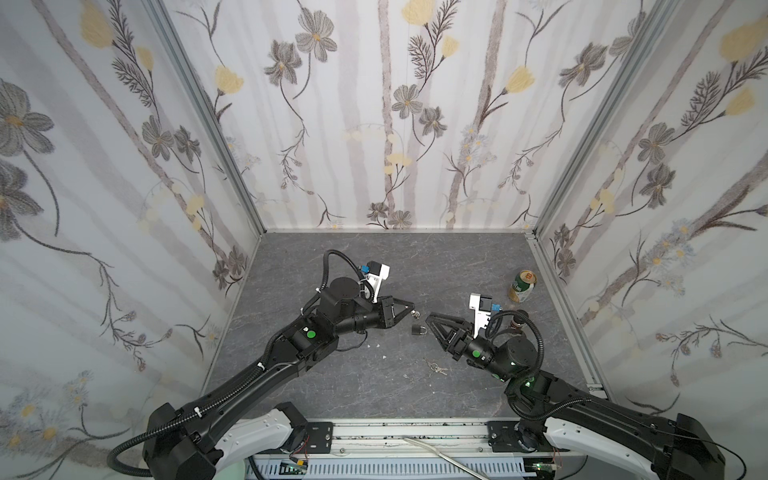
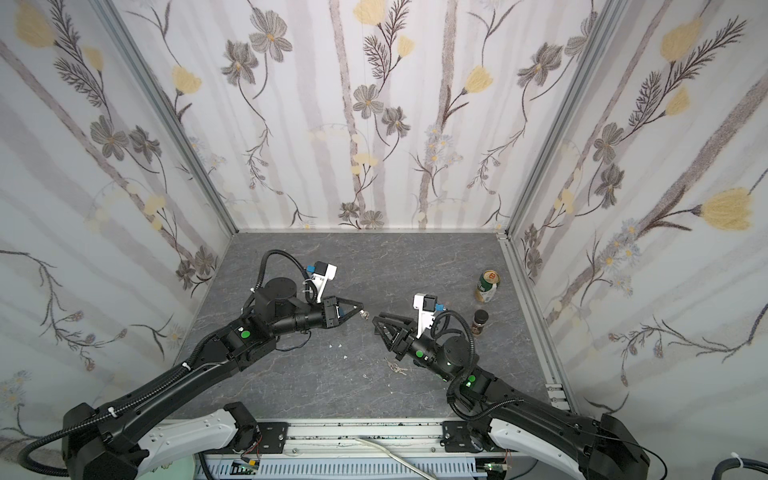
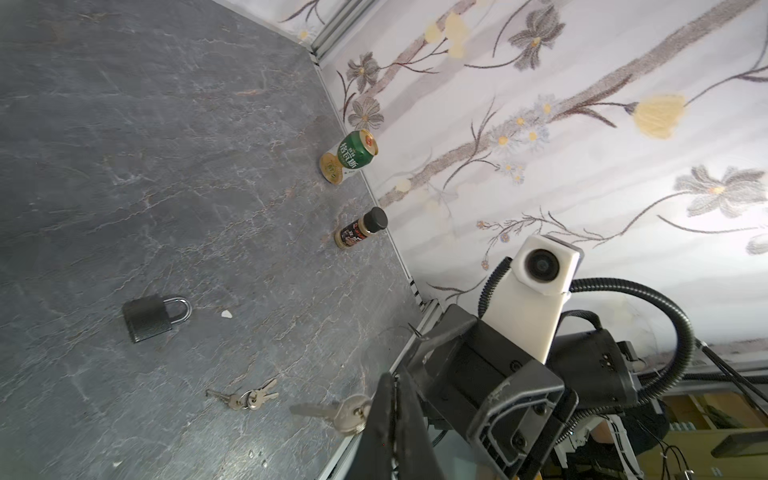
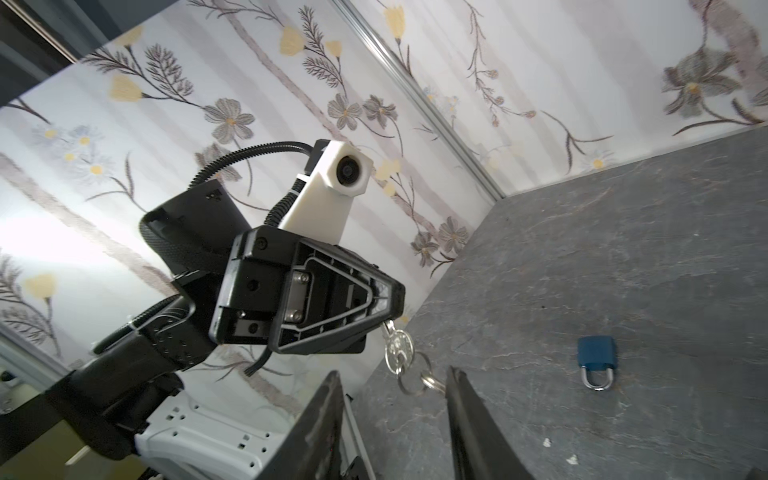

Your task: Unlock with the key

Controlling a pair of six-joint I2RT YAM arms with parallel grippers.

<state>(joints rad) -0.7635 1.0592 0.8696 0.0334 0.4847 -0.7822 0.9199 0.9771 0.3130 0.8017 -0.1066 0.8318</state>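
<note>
Black padlock point(image 1: 418, 330) lies flat on surface point(image 1: 374, 266) between arms. Left pincer point(image 1: 411, 308) clamps key point(image 3: 332, 411), blade free for insertion. Right pincer point(image 4: 392, 386) open, probably to take key from left pincer.

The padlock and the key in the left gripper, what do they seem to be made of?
The padlock: dark matte body, probably painted or coated metal; its shackle looks like polished steel by the mirror-like shine. The key, held by the left gripper: silvery metal, perhaps nickel-plated, with a dull sheen.
</note>
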